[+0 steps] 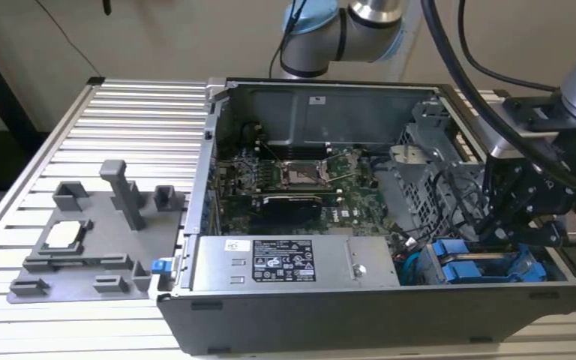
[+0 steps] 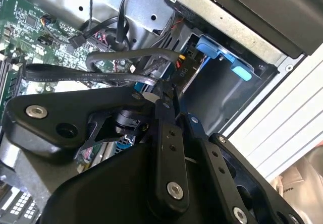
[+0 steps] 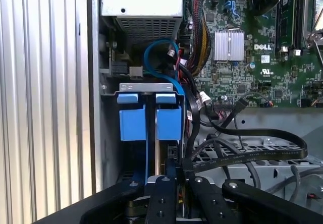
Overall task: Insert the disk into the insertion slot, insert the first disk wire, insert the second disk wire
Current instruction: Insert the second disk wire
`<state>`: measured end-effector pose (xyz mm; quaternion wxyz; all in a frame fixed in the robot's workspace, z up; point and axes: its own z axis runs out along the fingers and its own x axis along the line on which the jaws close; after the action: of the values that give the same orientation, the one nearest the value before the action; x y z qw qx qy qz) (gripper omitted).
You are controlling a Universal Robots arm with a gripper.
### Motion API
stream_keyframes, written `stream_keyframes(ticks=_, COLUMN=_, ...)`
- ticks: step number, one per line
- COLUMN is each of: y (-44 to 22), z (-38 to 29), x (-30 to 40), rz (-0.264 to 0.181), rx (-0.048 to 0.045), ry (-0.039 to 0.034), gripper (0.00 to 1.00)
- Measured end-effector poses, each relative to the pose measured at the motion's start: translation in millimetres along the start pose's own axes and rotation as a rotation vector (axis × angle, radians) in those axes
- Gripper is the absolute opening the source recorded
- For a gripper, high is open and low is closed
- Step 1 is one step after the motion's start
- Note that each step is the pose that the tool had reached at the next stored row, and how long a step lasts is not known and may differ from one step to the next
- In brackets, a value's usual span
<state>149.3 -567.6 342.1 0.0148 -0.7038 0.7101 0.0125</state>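
Note:
Two blue-fronted drive carriers (image 3: 132, 118) (image 3: 168, 118) stand side by side in the drive bay (image 1: 473, 266) at the case's front corner, on the exterior view's right. I cannot tell which one holds the disk; the metal bodies are hidden in the slots. My gripper (image 3: 176, 181) reaches down into the case just behind the carriers (image 1: 496, 234). Its fingers (image 3: 162, 196) are close together on the black connector (image 3: 173, 152) of a flat black disk wire (image 3: 282, 135), which loops back over the metal cage. A thin blue wire (image 3: 151, 52) runs down between the two carriers.
The open computer case (image 1: 208, 225) lies on a slatted metal table (image 1: 128, 120). It holds the power supply (image 1: 288, 262), the motherboard (image 1: 298, 176) and bundles of black cables (image 3: 197, 108) beside the bay. A grey fixture plate (image 1: 88, 240) sits on the exterior view's left.

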Motion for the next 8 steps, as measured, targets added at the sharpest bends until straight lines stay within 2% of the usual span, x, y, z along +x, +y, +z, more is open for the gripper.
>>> stream_keyframes(ticks=8, y=-0.1, z=2.7, x=0.1, rz=0.000, rx=0.0000, ry=-0.0030, gripper=0.16)
